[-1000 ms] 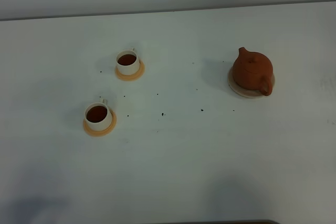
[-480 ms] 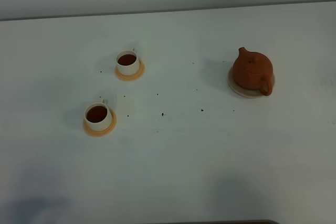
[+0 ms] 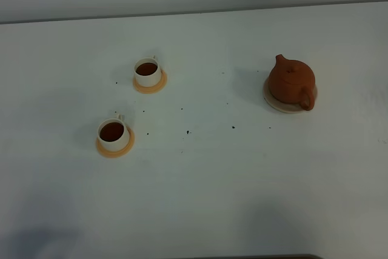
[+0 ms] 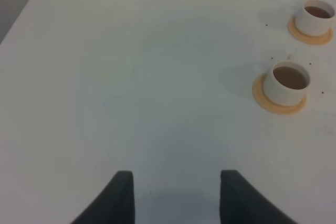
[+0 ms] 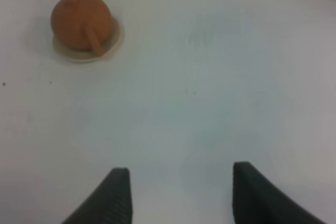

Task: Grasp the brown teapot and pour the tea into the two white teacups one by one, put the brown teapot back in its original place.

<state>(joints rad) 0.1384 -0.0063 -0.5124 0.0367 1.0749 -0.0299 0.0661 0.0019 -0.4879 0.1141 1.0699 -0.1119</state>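
Nothing on the table (image 3: 242, 198) has shifted since the earlier frames. The teapot (image 3: 291, 81) sits upright on its beige disc (image 3: 274, 102), spout toward the far wall, loop handle toward the camera; its spout-to-handle line runs front to back. Well left of the teapot, two cups (image 3: 147, 71) (image 3: 113, 133) stand on orange saucers (image 3: 150, 87), both holding dark tea. Neither arm appears overhead. In the wrist views the left gripper (image 4: 176, 195) and right gripper (image 5: 180, 195) hang apart and empty, finger bases cut off by the frame edge. The teapot lid is blurred.
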